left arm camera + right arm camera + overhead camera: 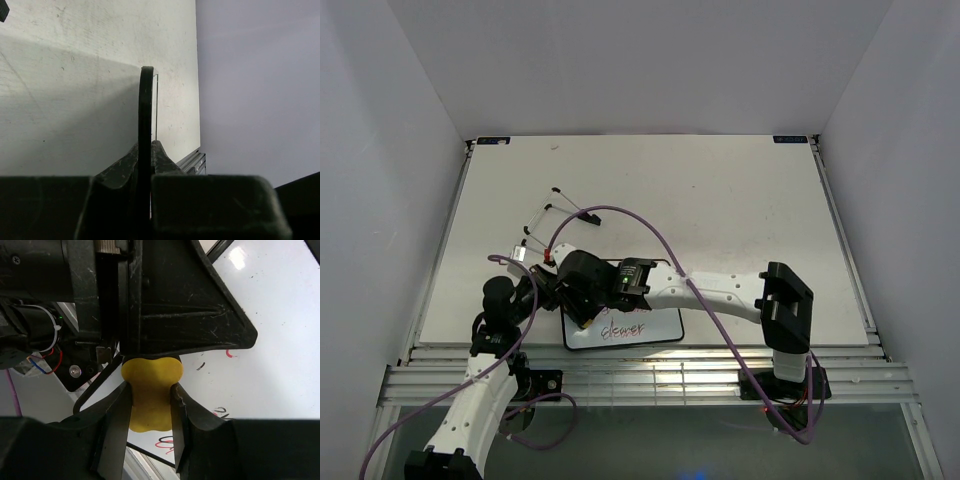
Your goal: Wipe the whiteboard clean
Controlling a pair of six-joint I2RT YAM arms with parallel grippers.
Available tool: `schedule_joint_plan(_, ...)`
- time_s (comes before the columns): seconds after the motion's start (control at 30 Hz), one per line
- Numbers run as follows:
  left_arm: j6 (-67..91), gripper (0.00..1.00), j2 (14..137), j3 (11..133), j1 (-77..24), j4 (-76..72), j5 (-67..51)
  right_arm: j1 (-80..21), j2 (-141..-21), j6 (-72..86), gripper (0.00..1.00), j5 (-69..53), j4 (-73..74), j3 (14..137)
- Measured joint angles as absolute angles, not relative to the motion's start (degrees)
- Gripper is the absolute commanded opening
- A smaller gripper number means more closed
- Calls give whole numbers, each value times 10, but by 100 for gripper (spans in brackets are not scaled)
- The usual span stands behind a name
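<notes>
- The whiteboard (642,332) is held up above the table (720,200), in the lower middle of the top view, close to the near edge.
- It has red and black writing on it. The red word sits near its lower edge in the top view.
- The left arm comes up from the lower left corner of the top view. The left fingers (538,292) are at the left edge of the whiteboard.
- In the left wrist view, these fingers are squeezed tight on the thin black rim (145,115) of the whiteboard, which is seen from the side in the middle of the frame.
- The right arm reaches from the lower right of the top view across to the left. The right fingers (582,305) are over the left part of the whiteboard.
- In the right wrist view, these fingers pinch a small yellow eraser (151,395) from both sides, in the lower middle of the frame.
- The white face of the board (270,340) fills the right side of that view, with small red and black marks on it.
- The eraser is right at the whiteboard, but I cannot tell if it touches it.
- A purple cable (650,235) loops over the right arm in the middle of the top view.
</notes>
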State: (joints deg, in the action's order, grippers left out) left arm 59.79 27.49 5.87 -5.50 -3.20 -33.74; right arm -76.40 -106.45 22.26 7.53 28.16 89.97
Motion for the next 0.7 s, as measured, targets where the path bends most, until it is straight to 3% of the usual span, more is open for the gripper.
schedule_joint_plan(0.23,594,0,272,62,-55,-20,-334,-747,-1050,230,16,68,255,867)
schedule_joint_plan(0.53,592,0,264,65,-55,-8,-336,-658,-959,250,16,73,231,699)
schedule_joint_plan(0.7,589,0,258,65,-58,-9,-338,-657,-945,253,15,66,226,680)
